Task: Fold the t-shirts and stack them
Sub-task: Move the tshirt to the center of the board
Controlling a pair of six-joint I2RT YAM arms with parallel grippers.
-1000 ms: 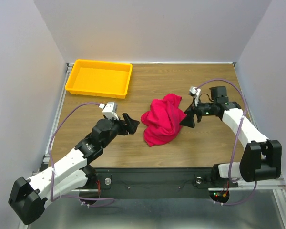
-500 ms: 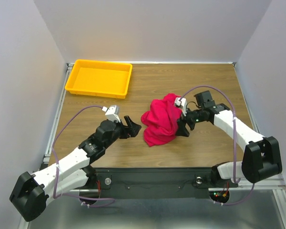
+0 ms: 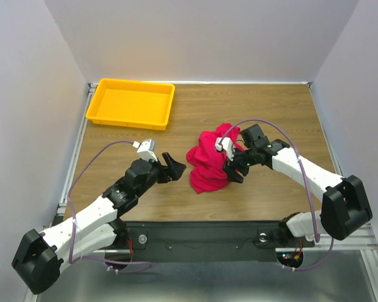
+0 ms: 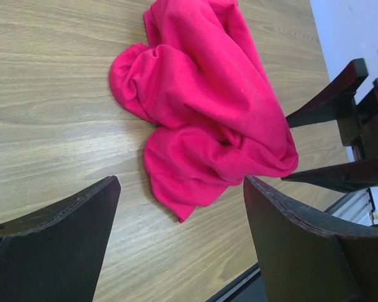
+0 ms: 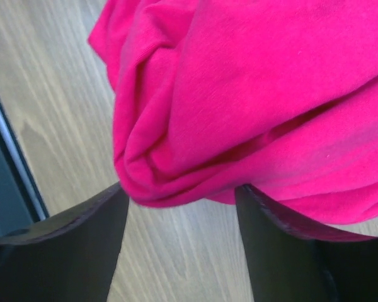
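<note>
Right tool (image 3: pixel 232 171) sits at the right edge of the crumpled pink t-shirt (image 3: pixel 206 165), fingers apart with a fold of cloth between them. Left tool (image 3: pixel 178 166) hangs wide apart just left of it. The heap's mid-desk (image 3: pixel 271 107).

a yellow tray (image 3: pixel 131 102) sits in the wooden table's (image 3: pixel 271 107) far left corner.

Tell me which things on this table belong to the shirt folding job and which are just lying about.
Part of the job:
- pink t-shirt, crumpled in a heap mid-table
- right claw, open at the heap's edge
- left claw, open, facing the heap

Just lying about:
- yellow tray, far left corner
</note>
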